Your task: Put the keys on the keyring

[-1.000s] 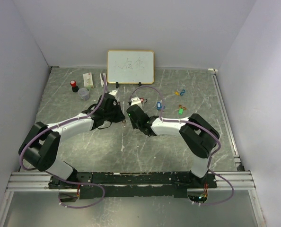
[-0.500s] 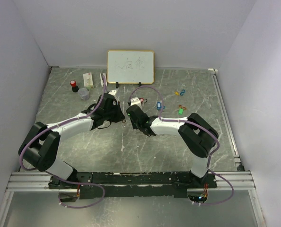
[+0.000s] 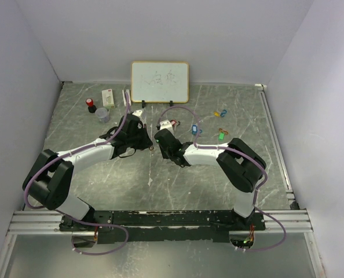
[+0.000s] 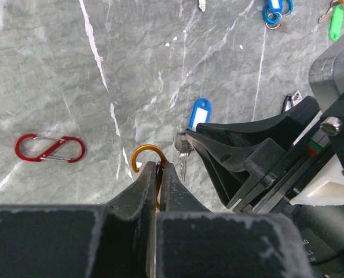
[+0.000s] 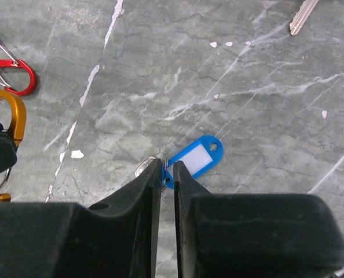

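My left gripper (image 4: 158,168) is shut on an orange carabiner-shaped keyring (image 4: 147,153), whose curved hook sticks out past the fingertips. My right gripper (image 5: 168,168) is closing on the ring end of a blue key tag (image 5: 198,160); a small metal key (image 4: 183,156) hangs from the same ring. The tag also shows in the left wrist view (image 4: 200,112). The two grippers meet tip to tip at mid table (image 3: 155,145), the key just right of the orange hook. The orange keyring shows at the left edge of the right wrist view (image 5: 10,113).
A red S-shaped clip (image 4: 50,148) lies on the table left of the grippers. More tags lie to the back right: blue (image 3: 194,130), green (image 3: 222,136), blue and yellow (image 3: 221,113). A whiteboard (image 3: 160,81), white box (image 3: 108,96), cup (image 3: 102,114) and red-capped bottle (image 3: 91,105) stand at the back.
My right gripper has closed further on the blue tag, staying beside the left gripper. The left arm has barely moved.
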{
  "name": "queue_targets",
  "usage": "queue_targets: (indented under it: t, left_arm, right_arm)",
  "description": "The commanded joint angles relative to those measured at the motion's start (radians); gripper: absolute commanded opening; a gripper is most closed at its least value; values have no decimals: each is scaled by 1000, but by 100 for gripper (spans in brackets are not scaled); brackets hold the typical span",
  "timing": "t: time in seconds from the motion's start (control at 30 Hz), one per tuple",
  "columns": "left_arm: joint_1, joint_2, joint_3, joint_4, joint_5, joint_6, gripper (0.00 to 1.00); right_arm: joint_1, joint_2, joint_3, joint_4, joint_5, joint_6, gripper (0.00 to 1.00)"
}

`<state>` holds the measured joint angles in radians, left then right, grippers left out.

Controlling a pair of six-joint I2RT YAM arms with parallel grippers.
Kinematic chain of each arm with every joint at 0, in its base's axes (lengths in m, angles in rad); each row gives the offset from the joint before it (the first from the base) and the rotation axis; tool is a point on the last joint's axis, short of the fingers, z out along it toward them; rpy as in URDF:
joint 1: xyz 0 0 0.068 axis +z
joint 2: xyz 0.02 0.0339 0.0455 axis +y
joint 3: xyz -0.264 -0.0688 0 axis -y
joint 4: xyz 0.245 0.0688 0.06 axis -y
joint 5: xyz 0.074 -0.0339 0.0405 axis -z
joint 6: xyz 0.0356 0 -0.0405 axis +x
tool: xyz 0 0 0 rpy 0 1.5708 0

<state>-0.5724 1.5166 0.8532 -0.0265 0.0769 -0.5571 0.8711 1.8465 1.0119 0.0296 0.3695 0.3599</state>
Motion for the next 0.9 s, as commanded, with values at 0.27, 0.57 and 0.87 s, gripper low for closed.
queue_targets:
  t: [0.27, 0.57, 0.87]
  left_arm:
    - [8, -11, -11, 36, 42, 12, 7]
    - [0, -22, -6, 69, 110, 18, 7]
    - [-62, -33, 42, 46, 83, 25, 7]
  right_arm:
    - [-2, -106, -46, 9, 47, 5, 0]
    - [-2, -371, -239, 181, -44, -101, 0]
    - [-2, -436, -279, 216, -122, -140, 0]
